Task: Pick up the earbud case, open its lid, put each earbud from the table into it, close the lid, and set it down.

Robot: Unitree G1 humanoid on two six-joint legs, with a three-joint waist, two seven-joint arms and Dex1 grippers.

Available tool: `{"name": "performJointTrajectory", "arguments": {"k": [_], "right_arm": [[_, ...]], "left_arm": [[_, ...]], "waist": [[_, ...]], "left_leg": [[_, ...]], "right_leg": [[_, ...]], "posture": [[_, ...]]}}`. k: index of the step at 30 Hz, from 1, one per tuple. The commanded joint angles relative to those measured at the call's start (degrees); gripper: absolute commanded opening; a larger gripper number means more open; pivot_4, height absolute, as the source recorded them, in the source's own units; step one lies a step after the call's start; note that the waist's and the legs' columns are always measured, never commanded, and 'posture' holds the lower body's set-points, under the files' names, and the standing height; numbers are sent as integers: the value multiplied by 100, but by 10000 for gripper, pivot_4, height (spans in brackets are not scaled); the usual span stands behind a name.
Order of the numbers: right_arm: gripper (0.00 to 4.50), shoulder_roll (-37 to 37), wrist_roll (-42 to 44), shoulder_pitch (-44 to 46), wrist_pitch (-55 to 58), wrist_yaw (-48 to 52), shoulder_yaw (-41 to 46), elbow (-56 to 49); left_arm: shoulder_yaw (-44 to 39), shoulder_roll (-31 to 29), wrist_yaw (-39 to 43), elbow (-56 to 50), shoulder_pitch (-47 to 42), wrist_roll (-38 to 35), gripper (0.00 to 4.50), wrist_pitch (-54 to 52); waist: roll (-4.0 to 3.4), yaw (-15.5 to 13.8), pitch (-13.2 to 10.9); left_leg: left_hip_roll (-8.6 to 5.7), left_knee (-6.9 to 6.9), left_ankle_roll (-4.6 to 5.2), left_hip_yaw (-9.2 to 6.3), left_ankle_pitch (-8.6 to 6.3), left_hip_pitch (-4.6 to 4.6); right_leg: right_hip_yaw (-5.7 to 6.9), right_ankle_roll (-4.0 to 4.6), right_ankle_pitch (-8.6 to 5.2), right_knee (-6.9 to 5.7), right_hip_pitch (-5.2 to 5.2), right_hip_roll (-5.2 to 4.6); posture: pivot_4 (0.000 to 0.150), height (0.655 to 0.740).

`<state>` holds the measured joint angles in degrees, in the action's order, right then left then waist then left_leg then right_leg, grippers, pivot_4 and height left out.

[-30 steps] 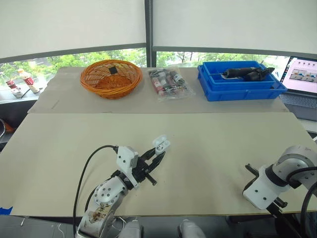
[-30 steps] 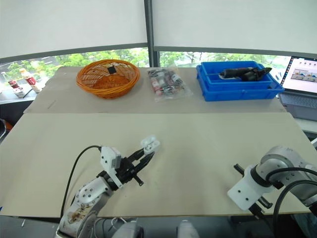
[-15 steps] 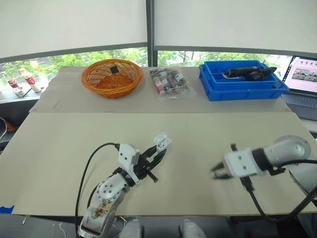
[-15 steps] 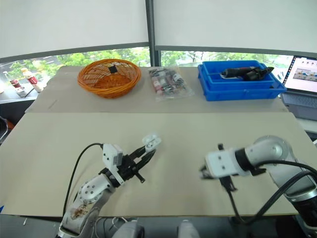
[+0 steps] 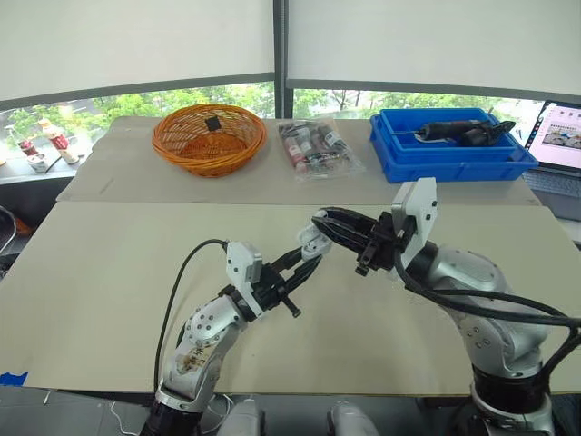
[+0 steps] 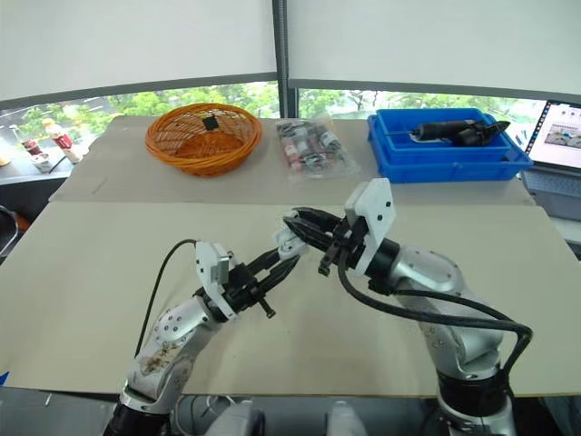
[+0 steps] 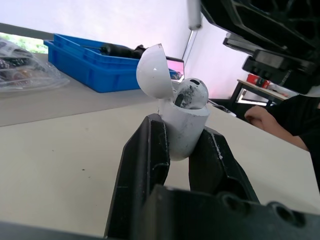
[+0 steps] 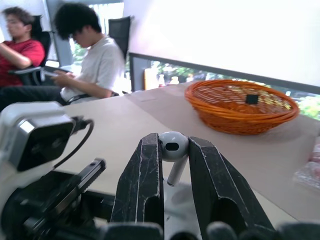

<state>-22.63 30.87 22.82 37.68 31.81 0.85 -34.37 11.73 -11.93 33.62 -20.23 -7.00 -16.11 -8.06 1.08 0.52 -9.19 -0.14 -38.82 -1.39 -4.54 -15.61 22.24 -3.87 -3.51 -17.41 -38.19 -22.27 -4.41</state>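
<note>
My left tool (image 5: 307, 262) is clenched on the body of the small white glossy earbud case (image 7: 181, 127), holding it up off the beige worktop (image 5: 109, 263) with its domed lid (image 7: 154, 72) hinged open. One white earbud (image 7: 192, 93) sits in the case. My right tool (image 5: 320, 221) is pinching the second white earbud (image 8: 173, 146) by its rounded head. The stem hangs below the fingers, so its long axis runs roughly down towards the case.

What matters for the next move is that the held bud is just above the open mouth of the case, close to it but apart. The right arm has to make the drop. I judge the free socket lies beside the seated bud, though I can't make it out clearly, so I'd lower stem-first and slowly.
</note>
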Motion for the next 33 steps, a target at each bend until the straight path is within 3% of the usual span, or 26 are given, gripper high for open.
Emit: {"name": "performJointTrajectory", "arguments": {"k": [1, 13, 21, 28, 29, 32, 33], "right_arm": [[3708, 88, -125, -52, -315, -101, -62, 40], [3708, -215, -588, -517, -1033, 260, -246, 305], [3708, -639, -1716, -732, -2288, 560, -789, 527], [3708, -586, -1402, -857, -2150, 620, -656, 472], [14232, -599, -1369, -845, -2109, 626, -638, 454], [24230, -653, -1197, -801, -1885, 635, -515, 342], [24660, -680, -1052, -787, -1719, 614, -412, 272]], "left_arm": [[-62, 18, 47, -96, -128, -120, 5297, 106], [-178, -47, 51, -135, -130, -135, 5297, 40], [-163, -39, 89, -161, -133, -131, 5297, 32], [-133, -80, 137, -211, -104, -113, 5297, 56], [-131, -84, 144, -212, -101, -112, 5297, 55], [-132, -95, 154, -178, -104, -102, 5297, 39], [-137, -105, 157, -154, -102, -93, 5297, 32]], "waist": [[0, 9, 0], [0, 27, 0], [0, 26, 0], [0, 24, 0], [0, 24, 0], [0, 24, 0], [0, 24, 0]], "left_leg": [[0, 0, 0, 0, 0, 0], [0, 0, 0, 3, 0, 0], [0, 0, 0, 7, 0, -1], [0, 0, 0, 5, 0, -1], [0, 0, 0, 4, 0, -1], [0, 0, 0, 3, 0, -1], [0, 0, 0, 3, 0, -1]], "right_leg": [[1, 0, 0, 0, 0, 0], [1, 0, 0, 3, 1, 1], [1, 0, 0, 5, 2, 1], [0, 0, 0, 5, 2, 1], [0, 0, 0, 5, 2, 1], [0, 0, 0, 5, 3, 0], [0, 0, 0, 5, 3, 0]], "posture": [[1500, 7400], [1500, 7400], [1500, 7400], [1500, 7400], [1500, 7400], [1500, 7400], [1500, 7400]]}}
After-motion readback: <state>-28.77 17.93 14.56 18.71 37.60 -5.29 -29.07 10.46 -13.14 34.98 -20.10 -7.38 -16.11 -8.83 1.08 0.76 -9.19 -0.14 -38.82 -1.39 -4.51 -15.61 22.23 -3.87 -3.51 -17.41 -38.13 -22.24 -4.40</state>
